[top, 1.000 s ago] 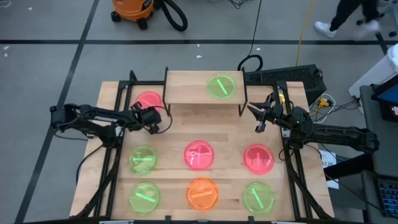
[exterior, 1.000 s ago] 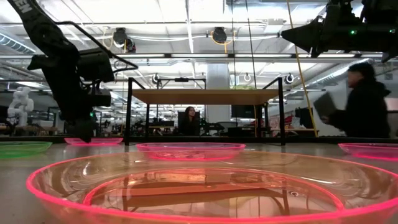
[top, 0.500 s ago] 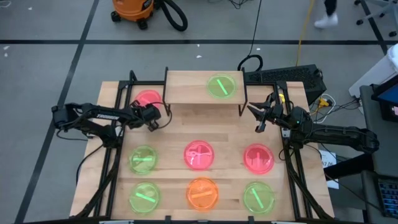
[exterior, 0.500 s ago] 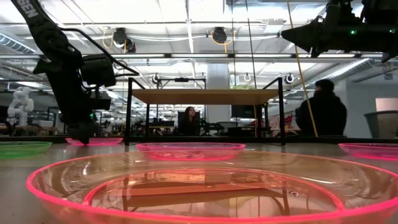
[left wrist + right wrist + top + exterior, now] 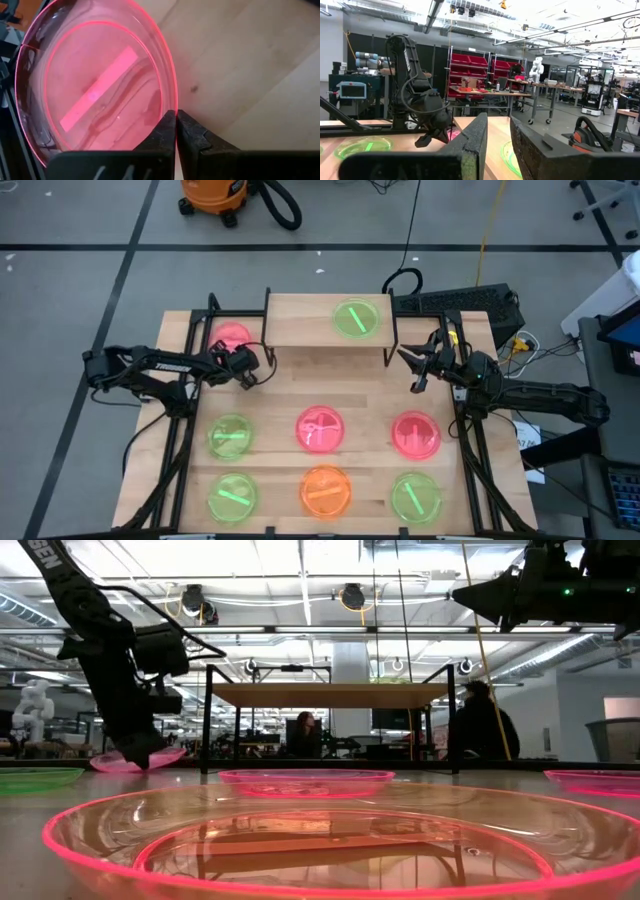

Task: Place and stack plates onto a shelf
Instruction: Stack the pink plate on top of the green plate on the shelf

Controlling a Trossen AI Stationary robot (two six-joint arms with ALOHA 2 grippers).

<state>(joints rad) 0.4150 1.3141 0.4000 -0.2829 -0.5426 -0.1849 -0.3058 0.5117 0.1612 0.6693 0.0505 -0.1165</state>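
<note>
My left gripper (image 5: pixel 244 362) is shut on the pink plate (image 5: pixel 231 337) at the table's far left, just left of the shelf (image 5: pixel 300 320). In the low view this plate (image 5: pixel 135 760) sits tilted. A green plate (image 5: pixel 357 318) lies flat on the shelf board. Several more plates lie flat on the table in two rows: green (image 5: pixel 230 435), pink (image 5: pixel 320 429), pink (image 5: pixel 415 434), green (image 5: pixel 232 498), orange (image 5: pixel 325 490), green (image 5: pixel 415 497). My right gripper (image 5: pixel 410 370) hangs open in the air to the right of the shelf, touching nothing. My left gripper pinches the pink plate's rim (image 5: pixel 172 102) between its two fingers, at the plate's near-right edge. The fingers (image 5: pixel 150 750) come slanting down from the table's left. The held side is raised, and the plate's left edge (image 5: pixel 97 764) rests on the table.
The shelf's black legs (image 5: pixel 207 720) stand close to the right of the held plate. Black frame rails (image 5: pixel 190 340) run along the table's left and right sides. Bare wood lies between the shelf and the middle row of plates. A person (image 5: pixel 480 725) stands in the room behind the table.
My left gripper has moved a little toward the far edge. The pink plate, flat on the table a second ago, now stands tilted: its right side is lifted while its left edge stays down. The right arm has kept still.
</note>
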